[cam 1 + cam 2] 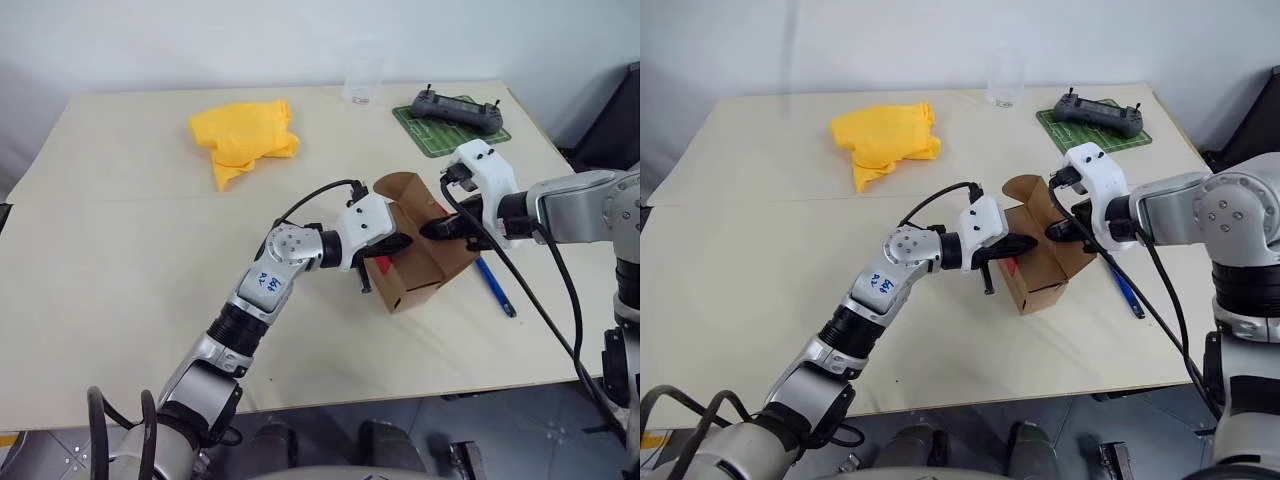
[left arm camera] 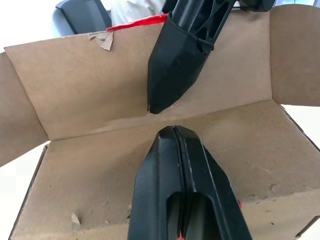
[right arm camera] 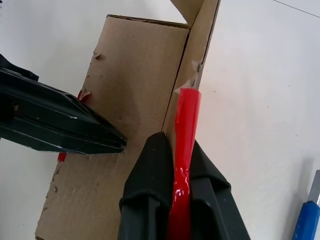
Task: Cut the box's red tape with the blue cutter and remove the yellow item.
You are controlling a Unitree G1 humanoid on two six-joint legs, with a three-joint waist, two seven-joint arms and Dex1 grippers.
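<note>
tape's cut, box (image 1: 425, 262) partly open: my right gripper (image 3: 175, 200) pinches its red-taped wall, left gripper (image 2: 175, 132) clenched empty over the inner flap, yellow item unfound.

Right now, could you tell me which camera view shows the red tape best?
The right wrist view: the red tape runs along the box wall edge, pinched by the right gripper. The left wrist view shows a strip; the eye views a small patch.

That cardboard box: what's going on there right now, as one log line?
box: partly open on table | right gripper: shut on box wall with red tape | left gripper: shut, over box's inner flap | blue cutter: on table beside box
</note>
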